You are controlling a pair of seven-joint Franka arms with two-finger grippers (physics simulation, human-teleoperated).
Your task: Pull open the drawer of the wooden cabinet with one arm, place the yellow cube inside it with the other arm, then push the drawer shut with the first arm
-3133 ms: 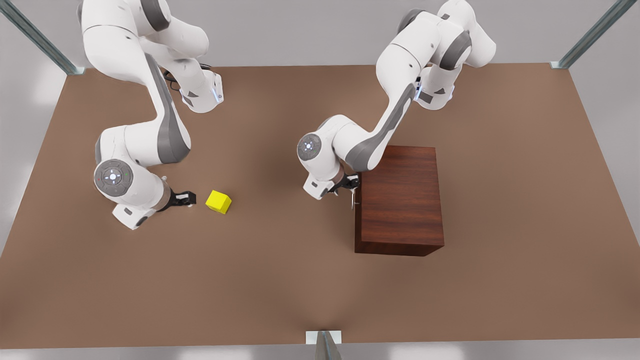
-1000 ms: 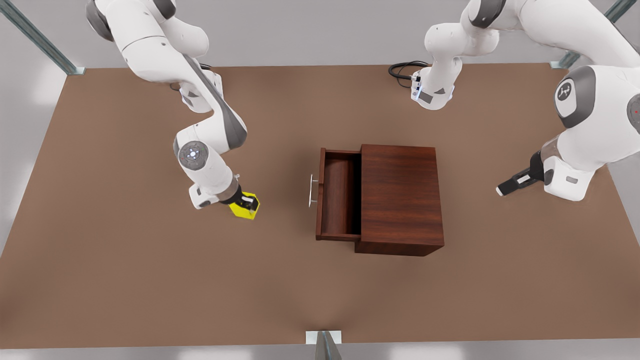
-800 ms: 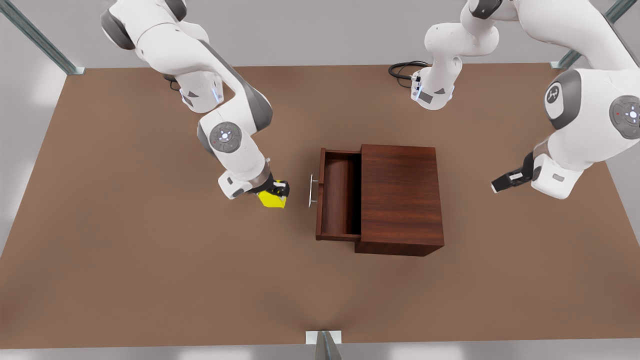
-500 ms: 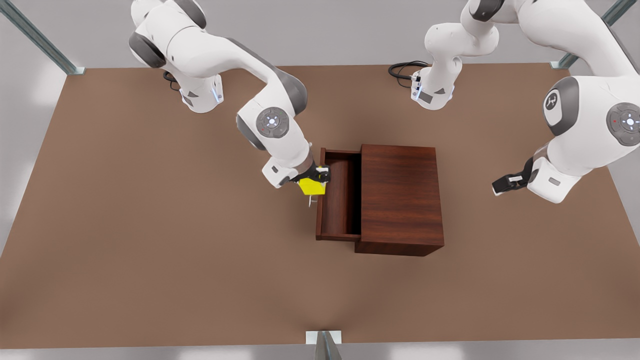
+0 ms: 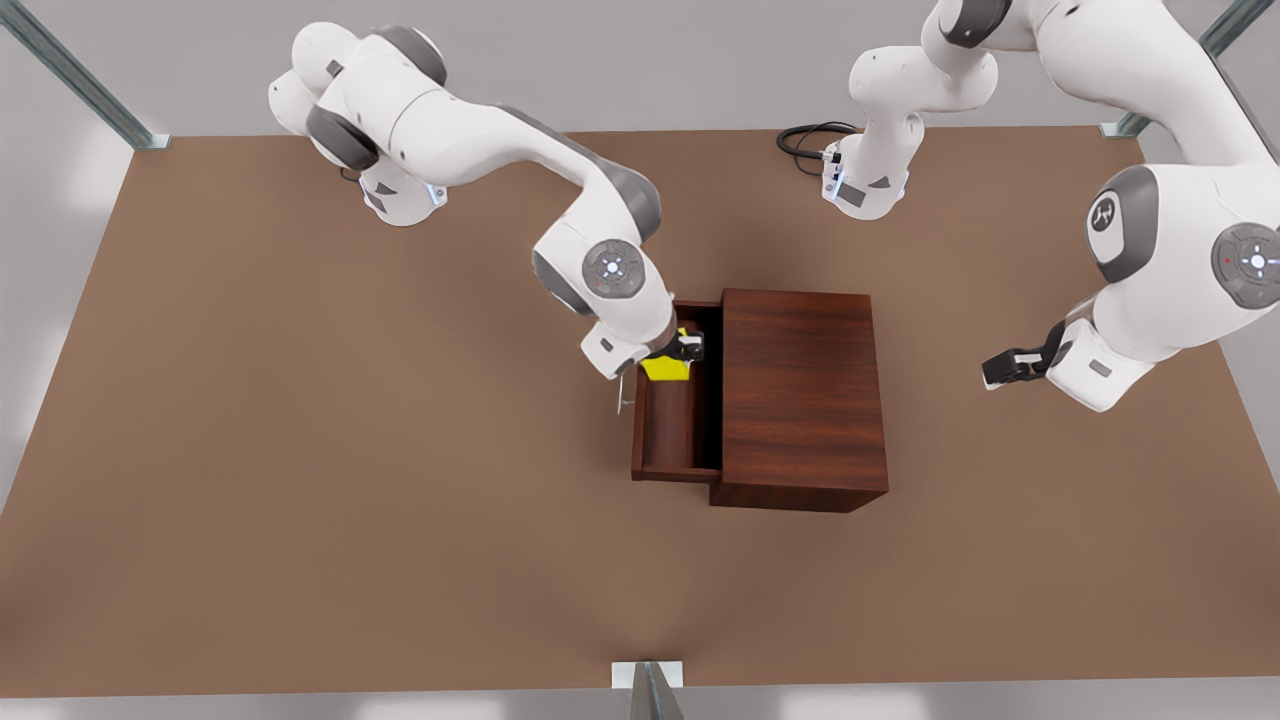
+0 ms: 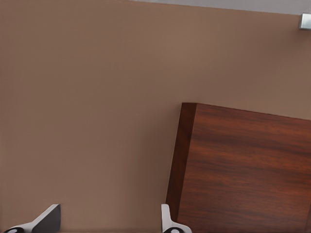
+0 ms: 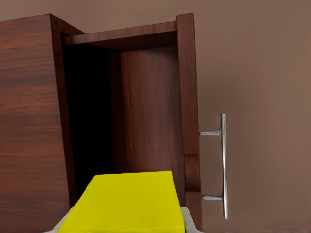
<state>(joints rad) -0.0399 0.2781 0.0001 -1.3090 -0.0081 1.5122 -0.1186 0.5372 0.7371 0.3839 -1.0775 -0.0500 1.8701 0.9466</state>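
The wooden cabinet [image 5: 800, 400] stands mid-table with its drawer [image 5: 672, 430] pulled out toward the front view's left, silver bar handle [image 5: 621, 395] on its front. My right gripper [image 5: 680, 355] is shut on the yellow cube [image 5: 667, 368] and holds it over the drawer's far end. In the right wrist view the cube [image 7: 126, 201] hangs above the drawer's cavity [image 7: 150, 111], with the handle [image 7: 223, 165] beside it. My left gripper [image 5: 993, 372] waits open, off the cabinet's other side; its fingers [image 6: 48, 221] stand apart near the cabinet [image 6: 243, 170].
Brown table [image 5: 300, 500] with wide free room on the front view's left and front. Both arm bases [image 5: 865, 185] stand at the back edge, a black cable [image 5: 805, 140] beside one. Metal posts [image 5: 645, 690] mark the frame.
The drawer went from shut to pulled out. My right gripper carried the yellow cube from the table toward the front view's right, over the drawer. The left gripper moved from the drawer handle to the front view's right, clear of the cabinet.
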